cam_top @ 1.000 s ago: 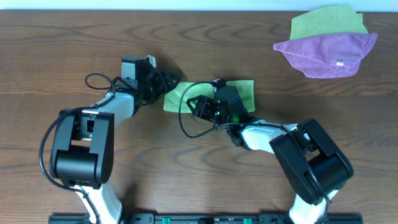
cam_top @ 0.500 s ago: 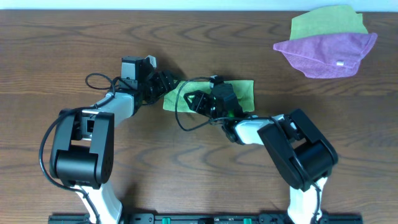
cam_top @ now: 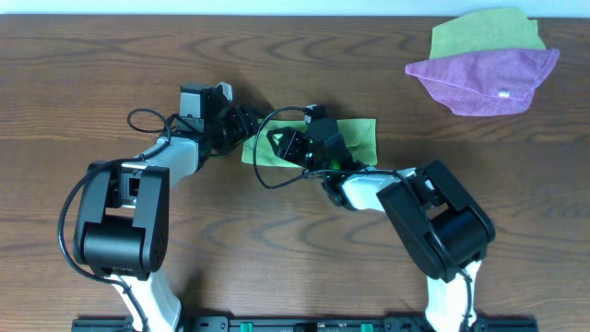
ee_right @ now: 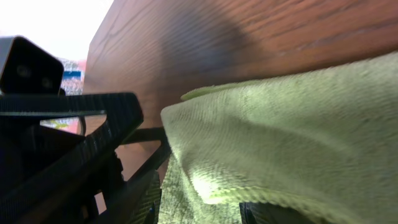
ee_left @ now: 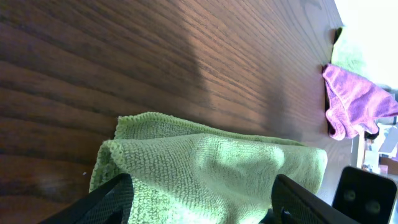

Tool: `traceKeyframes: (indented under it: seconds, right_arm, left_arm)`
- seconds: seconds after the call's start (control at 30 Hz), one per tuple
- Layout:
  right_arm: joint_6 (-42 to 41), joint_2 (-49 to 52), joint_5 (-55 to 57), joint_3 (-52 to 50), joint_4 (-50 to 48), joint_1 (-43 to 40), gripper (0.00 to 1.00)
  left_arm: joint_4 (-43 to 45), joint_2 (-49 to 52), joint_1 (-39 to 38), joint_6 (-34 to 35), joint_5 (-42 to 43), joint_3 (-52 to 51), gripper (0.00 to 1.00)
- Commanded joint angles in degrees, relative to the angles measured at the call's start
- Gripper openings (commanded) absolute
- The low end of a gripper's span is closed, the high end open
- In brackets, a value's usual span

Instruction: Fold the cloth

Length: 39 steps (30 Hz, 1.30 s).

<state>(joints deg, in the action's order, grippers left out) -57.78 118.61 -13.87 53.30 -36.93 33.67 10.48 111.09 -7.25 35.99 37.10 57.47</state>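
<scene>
At tabletop (cam_top: 83, 83) centre, cloth (cam_top: 361, 136), left end between spread fingers of left hand (cam_top: 247, 123), right hand (cam_top: 279, 145) upon it, grip unclear.

Left arm (cam_top: 171, 155), right arm (cam_top: 367, 192) reach inward, wrists nearly meeting; left jaws wide apart, right jaws' gap unclear.

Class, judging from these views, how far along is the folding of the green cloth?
Done: the cloth lies as a compact, layered rectangle. In hand: both arms' jaws are at its left end, with a layer raised in the right wrist view. Left: laying that layer flat.
</scene>
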Motion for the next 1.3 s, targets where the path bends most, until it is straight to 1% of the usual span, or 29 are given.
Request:
traceKeyframes:
  seconds: [0.0, 0.33, 0.47, 0.73, 0.97, 1.27]
  right_arm:
    - [-0.5, 1.0, 1.7, 1.3, -0.1, 1.2, 0.41]
    - [-0.4, 3.4, 2.1, 5.2, -0.2, 1.7, 0.40]
    - [0.3, 3.7, 2.8, 5.2, 0.3, 1.7, 0.38]
    - [3.8, 3.7, 3.6, 5.2, 0.5, 1.6, 0.35]
    - [4.4, 3.7, 6.1, 5.2, 0.7, 1.6, 0.33]
    - [4.7, 3.7, 6.4, 5.2, 0.2, 1.8, 0.30]
  left_arm:
    - [-0.2, -1.4, 0.1, -0.6, 0.4, 1.1, 0.72]
    - [0.0, -1.4, 0.9, -0.6, 1.9, 1.2, 0.71]
    - [0.1, -1.4, 2.9, -0.7, 3.5, 1.2, 0.69]
    - [1.9, -1.4, 6.6, -0.7, 7.4, 1.2, 0.69]
    - [3.1, -1.4, 8.4, -0.6, 9.6, 1.2, 0.69]
    - [3.1, -1.4, 9.5, -0.7, 10.6, 1.2, 0.69]
